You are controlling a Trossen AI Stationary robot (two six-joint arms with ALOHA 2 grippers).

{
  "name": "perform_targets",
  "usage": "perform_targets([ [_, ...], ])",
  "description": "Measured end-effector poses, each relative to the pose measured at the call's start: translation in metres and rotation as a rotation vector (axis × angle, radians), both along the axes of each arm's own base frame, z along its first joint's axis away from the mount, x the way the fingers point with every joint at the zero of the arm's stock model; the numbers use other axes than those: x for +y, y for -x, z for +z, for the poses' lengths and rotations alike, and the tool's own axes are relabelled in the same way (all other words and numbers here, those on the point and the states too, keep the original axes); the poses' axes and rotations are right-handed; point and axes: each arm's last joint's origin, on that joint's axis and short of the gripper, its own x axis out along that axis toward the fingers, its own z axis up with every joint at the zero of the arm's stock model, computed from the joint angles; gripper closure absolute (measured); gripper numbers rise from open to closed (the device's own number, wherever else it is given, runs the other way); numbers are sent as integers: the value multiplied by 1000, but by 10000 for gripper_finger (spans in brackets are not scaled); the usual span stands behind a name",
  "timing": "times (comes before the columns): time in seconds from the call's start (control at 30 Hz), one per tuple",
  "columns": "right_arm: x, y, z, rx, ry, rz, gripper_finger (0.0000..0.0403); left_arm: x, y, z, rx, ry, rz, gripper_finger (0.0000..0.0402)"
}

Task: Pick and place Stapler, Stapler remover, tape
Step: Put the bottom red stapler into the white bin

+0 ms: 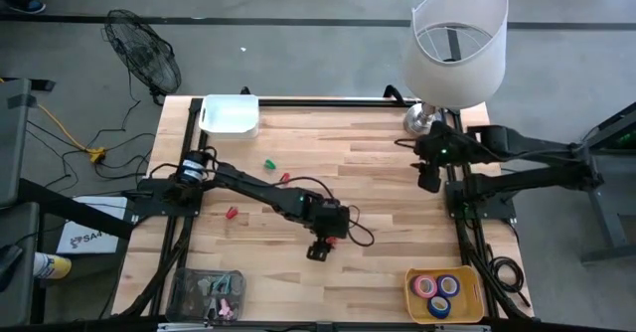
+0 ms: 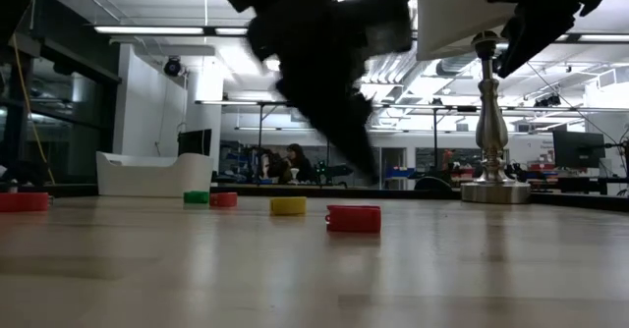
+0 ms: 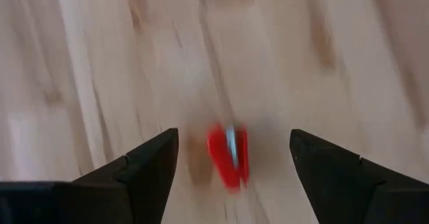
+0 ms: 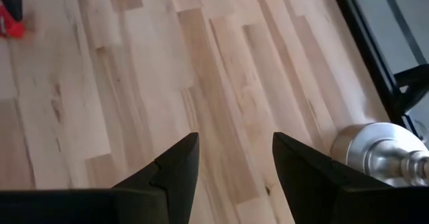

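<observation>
A small red piece with a pale stripe lies flat on the wooden table; stapler or stapler remover, I cannot tell. My left gripper hangs over it, open, one finger on either side and clear of it. In the high view that gripper covers the piece near the table's middle front. The low view shows the piece resting on the table. Rolls of tape lie in a yellow tray at the near right corner. My right gripper is open above the far right of the table, by the lamp.
Small pieces lie loose left of the middle: green, red, red, and a yellow one. A white tray stands far left, a clear bin near left, a lamp far right.
</observation>
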Motion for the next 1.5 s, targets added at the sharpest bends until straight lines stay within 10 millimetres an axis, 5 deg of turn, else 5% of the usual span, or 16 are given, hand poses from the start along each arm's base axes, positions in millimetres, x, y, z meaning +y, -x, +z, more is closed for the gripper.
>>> perform_targets([
  [0.43, 7, 43, -10, -180, -75, -57, 222, 0, -2, -16, 34, -40, -11, 122],
  [0.9, 14, 62, -30, -521, -227, -30, 221, 0, -4, -26, 49, -73, -6, 124],
  [1.5, 13, 63, -28, -662, -223, -70, 221, -8, -3, -34, 58, -78, -45, 244],
])
